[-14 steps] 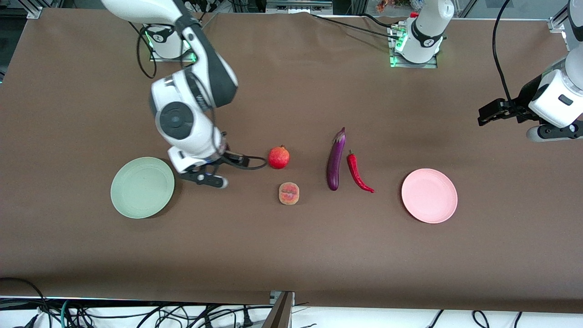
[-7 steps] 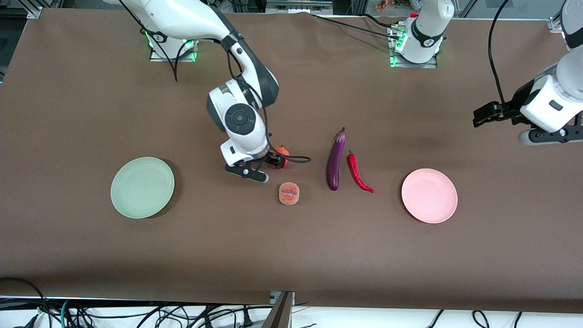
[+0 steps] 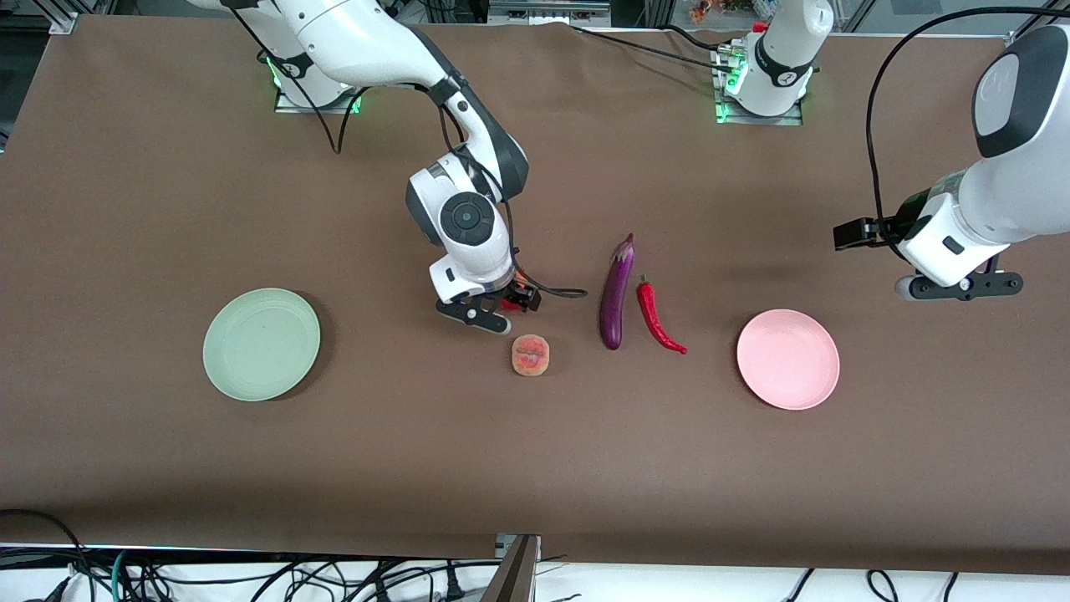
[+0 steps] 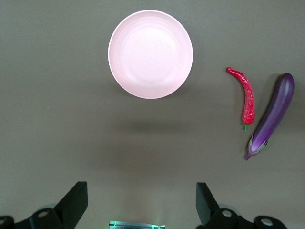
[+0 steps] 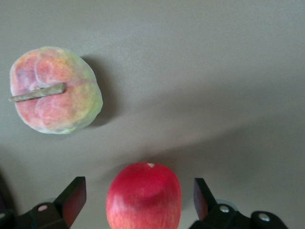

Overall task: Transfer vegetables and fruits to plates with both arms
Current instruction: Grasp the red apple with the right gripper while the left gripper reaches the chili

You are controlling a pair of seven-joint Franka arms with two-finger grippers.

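Since a second ago, front view: right gripper (image 3: 512,303) has swung from beside the green plate (image 3: 262,344) to over the pomegranate, left gripper (image 3: 853,235) drifting inward near the pink plate (image 3: 787,359); eggplant (image 3: 615,291), chili (image 3: 659,318), peach (image 3: 531,354) sit mid-table, both plates bare. Left wrist view: fingers (image 4: 76,200) spread, holding nothing. Right wrist view: fingers (image 5: 74,195) wide astride pomegranate (image 5: 144,195), not gripping; all four transfers remain.
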